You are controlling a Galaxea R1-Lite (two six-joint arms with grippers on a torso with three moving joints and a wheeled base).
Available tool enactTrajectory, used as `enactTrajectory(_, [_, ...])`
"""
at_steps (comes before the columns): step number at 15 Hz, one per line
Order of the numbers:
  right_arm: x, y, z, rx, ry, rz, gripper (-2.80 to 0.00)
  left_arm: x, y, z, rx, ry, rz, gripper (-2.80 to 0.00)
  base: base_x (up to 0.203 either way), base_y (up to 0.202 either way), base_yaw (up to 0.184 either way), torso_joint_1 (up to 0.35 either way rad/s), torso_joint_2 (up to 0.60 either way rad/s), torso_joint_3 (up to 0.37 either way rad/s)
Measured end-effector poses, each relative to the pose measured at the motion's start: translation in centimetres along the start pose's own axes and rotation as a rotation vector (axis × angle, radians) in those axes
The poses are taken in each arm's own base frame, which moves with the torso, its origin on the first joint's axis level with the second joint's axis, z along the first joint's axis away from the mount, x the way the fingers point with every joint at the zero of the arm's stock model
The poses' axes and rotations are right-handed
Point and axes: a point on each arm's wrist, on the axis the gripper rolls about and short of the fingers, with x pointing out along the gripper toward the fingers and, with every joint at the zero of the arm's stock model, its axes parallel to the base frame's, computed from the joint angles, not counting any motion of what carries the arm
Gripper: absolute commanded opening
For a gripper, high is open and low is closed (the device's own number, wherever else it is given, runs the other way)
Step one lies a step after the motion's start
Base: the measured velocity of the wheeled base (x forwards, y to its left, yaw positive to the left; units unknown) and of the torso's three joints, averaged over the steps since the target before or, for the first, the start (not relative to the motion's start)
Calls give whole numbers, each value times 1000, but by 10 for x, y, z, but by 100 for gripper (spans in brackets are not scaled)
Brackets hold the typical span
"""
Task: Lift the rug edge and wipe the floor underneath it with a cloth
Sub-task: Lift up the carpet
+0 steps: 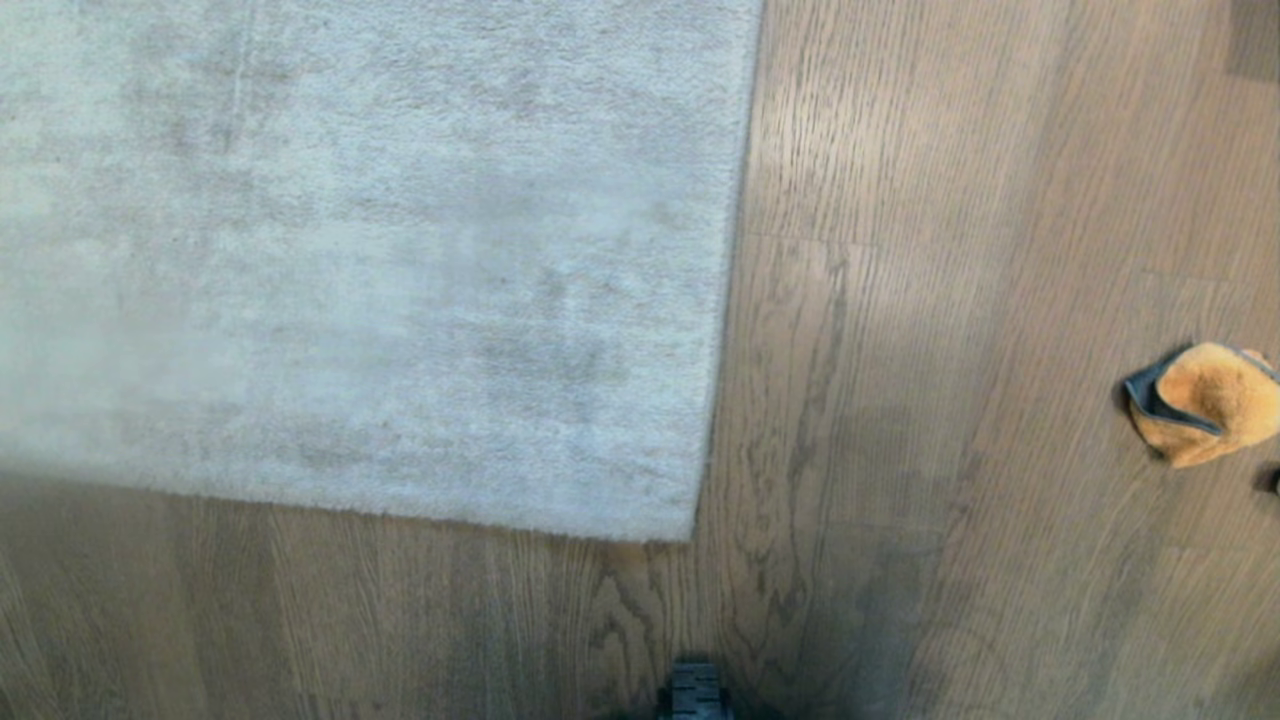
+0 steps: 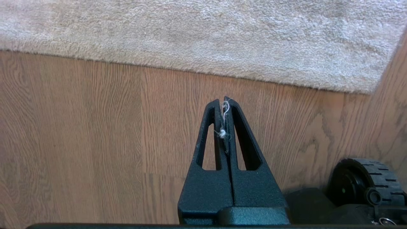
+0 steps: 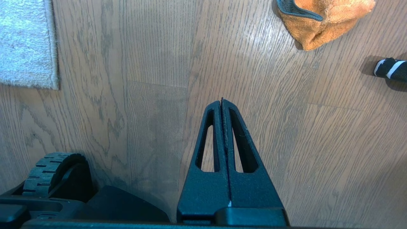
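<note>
Both black grippers, left (image 2: 223, 101) and right (image 3: 221, 101), pinched shut, empty. Ahead of left: pale grey-beige short-pile rug edge (image 2: 203, 71). Beyond right: fuzzy orange cloth (image 3: 321, 25), black-and-white striped object (image 3: 390, 68) on brown wood-grain floor (image 3: 318, 143).

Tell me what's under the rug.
The rug lies flat on the wood floor, its edge not lifted. Floor shows only around it; whatever is underneath is covered, so I can't tell.

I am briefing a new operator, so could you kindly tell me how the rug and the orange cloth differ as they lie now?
The rug is pale grey-beige and very large, running out of the head view; the cloth is orange with grey trim and far smaller. The rug lies flat, its edge down; the cloth sits crumpled, a fold turned up. The rug is on the robot's left, the cloth on its right. Both rest on the wood floor, untouched.
</note>
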Motion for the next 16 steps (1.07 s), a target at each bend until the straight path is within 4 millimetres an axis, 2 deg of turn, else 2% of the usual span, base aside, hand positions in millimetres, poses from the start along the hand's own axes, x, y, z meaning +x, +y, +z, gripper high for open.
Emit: enactTrajectory(16, [0, 0, 0, 0, 0, 0, -280, 0, 0, 0, 1, 0, 0, -280, 0, 0, 0, 0, 0, 0])
